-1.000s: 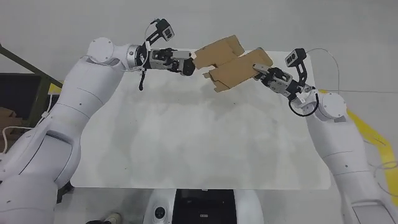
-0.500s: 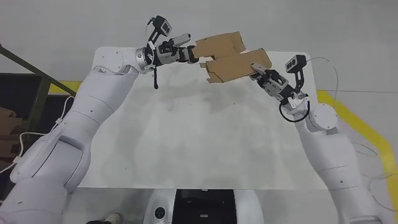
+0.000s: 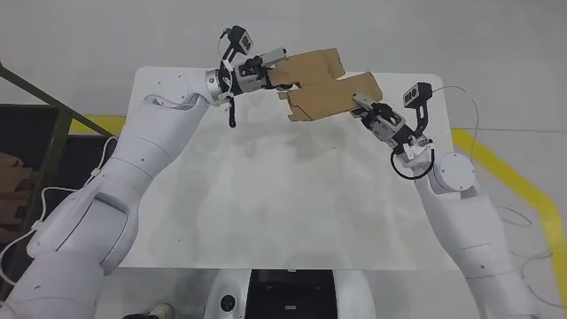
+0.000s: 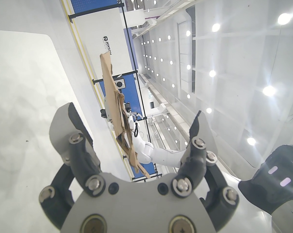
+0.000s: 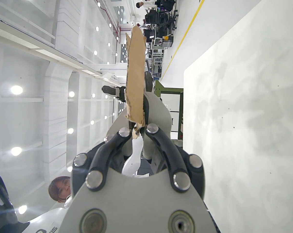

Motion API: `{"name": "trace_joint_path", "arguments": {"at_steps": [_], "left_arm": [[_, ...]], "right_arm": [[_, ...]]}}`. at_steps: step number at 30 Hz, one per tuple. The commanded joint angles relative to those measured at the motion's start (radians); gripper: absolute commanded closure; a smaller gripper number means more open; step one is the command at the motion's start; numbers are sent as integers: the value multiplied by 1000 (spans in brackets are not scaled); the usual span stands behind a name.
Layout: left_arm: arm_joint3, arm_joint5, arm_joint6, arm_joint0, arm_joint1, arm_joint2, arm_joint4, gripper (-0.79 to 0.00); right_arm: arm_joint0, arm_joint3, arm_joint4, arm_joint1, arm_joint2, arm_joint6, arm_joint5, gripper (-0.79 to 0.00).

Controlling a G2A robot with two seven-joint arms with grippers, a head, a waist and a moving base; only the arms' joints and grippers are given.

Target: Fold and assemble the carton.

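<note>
The carton [image 3: 323, 84] is held in the air over the far part of the table [image 3: 292, 221], between the two arms; it is seen from above as flattened brown cardboard, with one panel set farther back toward the left arm and another nearer toward the right arm; flaps are seen along its edges.

The right gripper [image 3: 361, 105] is placed at the carton's right end; in the right wrist view its fingers are pressed together on the cardboard's edge, so that the right gripper [image 5: 136, 122] is pinching the carton [image 5: 135, 73], which is seen edge-on as a thin strip running away from the fingertips; the white table [image 5: 246, 122] is seen alongside, well apart from the sheet.

The left gripper [image 3: 276, 64] is placed at the carton's left end; in the left wrist view the left gripper [image 4: 134, 112] is spread wide, and the carton [image 4: 113, 98] is seen edge-on in the gap between the two fingers [image 4: 74, 122], touched by neither pad; whether the cardboard's end is met by the gripper's body cannot be told.
</note>
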Motion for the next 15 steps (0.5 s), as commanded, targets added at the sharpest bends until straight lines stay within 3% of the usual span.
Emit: {"name": "trace_joint_path", "arguments": {"at_steps": [1,9,10,11,12,13,15], "left_arm": [[3,6,1,0,-4,-3,5,0],[14,25,1,-2,-16,-19,38,0],[17,26,4,-3,-18,-21,46,0],[18,27,7,-3,-19,-23,49,0],[20,31,8,-3,-21,-25,50,0],[21,31,8,-3,-23,-28,51,0],[25,33,1,-6,-25,-38,47,0]], "right_arm": [[-2,-5,-8,0,2,-4,-1,0],[-10,-28,-37,-1,9,-1,-7,0],[-10,-32,-43,-2,9,1,-8,-74],[-11,-34,-46,-2,10,2,-10,-277],[-12,-36,-48,-2,10,6,-10,-376],[-12,-40,-46,-2,10,12,-15,-785],[-10,-42,-23,-3,13,39,-34,-785]]}}
